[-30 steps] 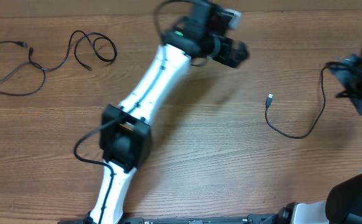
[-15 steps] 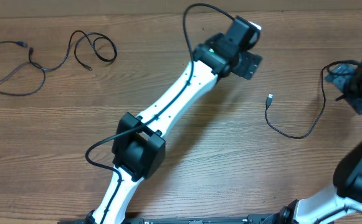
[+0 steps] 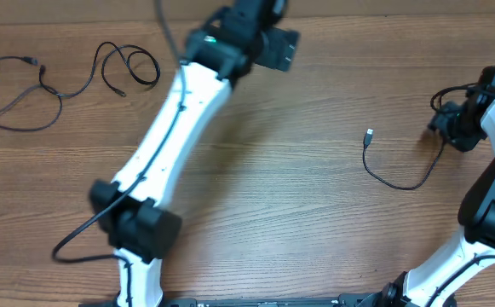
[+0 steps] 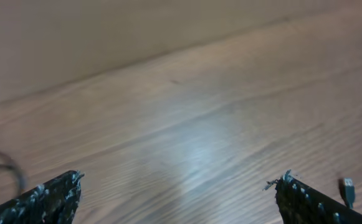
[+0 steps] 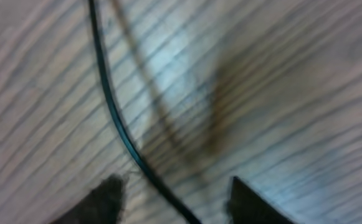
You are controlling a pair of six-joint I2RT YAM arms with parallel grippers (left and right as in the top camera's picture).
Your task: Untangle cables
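Observation:
Two thin black cables lie loose at the far left, one a wide loop [image 3: 8, 107] and one a small curl [image 3: 132, 68]. A third cable [image 3: 400, 183] curves from its small plug [image 3: 369, 136] round to my right gripper [image 3: 450, 126]. In the right wrist view this cable [image 5: 115, 118] runs down between the two fingers of that gripper [image 5: 177, 199], which stand apart on either side of it. My left gripper [image 3: 277, 49] hangs wide open over bare wood near the table's back edge; in its own view, the left gripper [image 4: 181, 179] has nothing between its fingers.
The left arm [image 3: 166, 136] stretches diagonally from the front edge to the back of the wooden table [image 3: 298, 213]. The right arm [image 3: 494, 196] stands along the right edge. The plug [image 4: 347, 185] shows at the right of the left wrist view.
The left arm has swung its gripper from the right of centre to the back centre. The right gripper's fingers have drawn closer together round the cable.

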